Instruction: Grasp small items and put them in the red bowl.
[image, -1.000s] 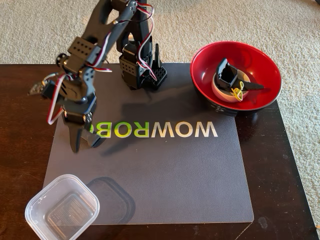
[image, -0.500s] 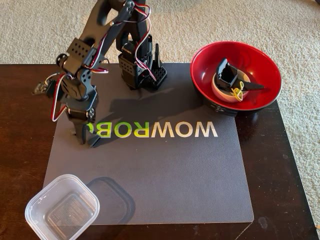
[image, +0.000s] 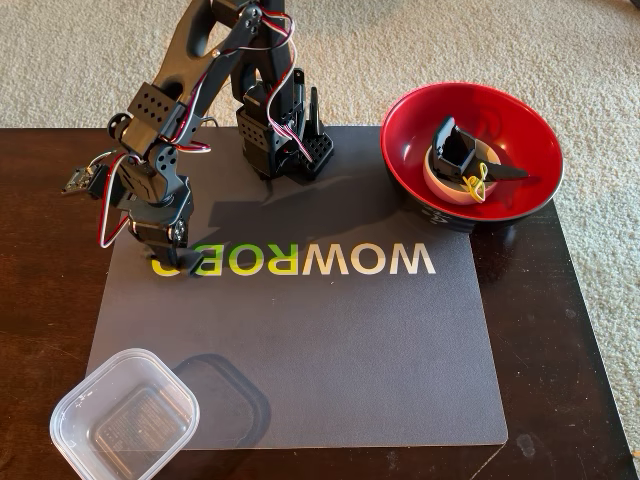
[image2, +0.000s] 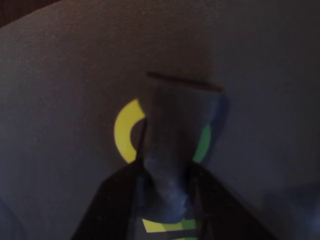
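Note:
The red bowl (image: 522, 128) stands at the table's back right in the fixed view. Inside it lie the small items: a cream-white ring (image: 440, 186), a black pointed part (image: 455, 148) on top of it, a tiny yellow clip (image: 476, 182) and a flat black bar (image: 506, 172). My gripper (image: 165, 264) points straight down at the left end of the mat's lettering, far from the bowl, mostly hidden under the wrist. In the blurred wrist view the gripper (image2: 184, 87) hovers close over a yellow letter (image2: 125, 131). Nothing shows in it.
A grey mat (image: 330, 340) with WOWROBO lettering covers the dark wooden table. A clear plastic container (image: 125, 415) sits at the front left corner. The arm's base (image: 280, 140) stands at the mat's back edge. Carpet surrounds the table.
The wrist has pulled back toward the arm's base and turned more upright, so the fingers that stuck out over the mat are now tucked beneath it. The bowl's contents have not moved.

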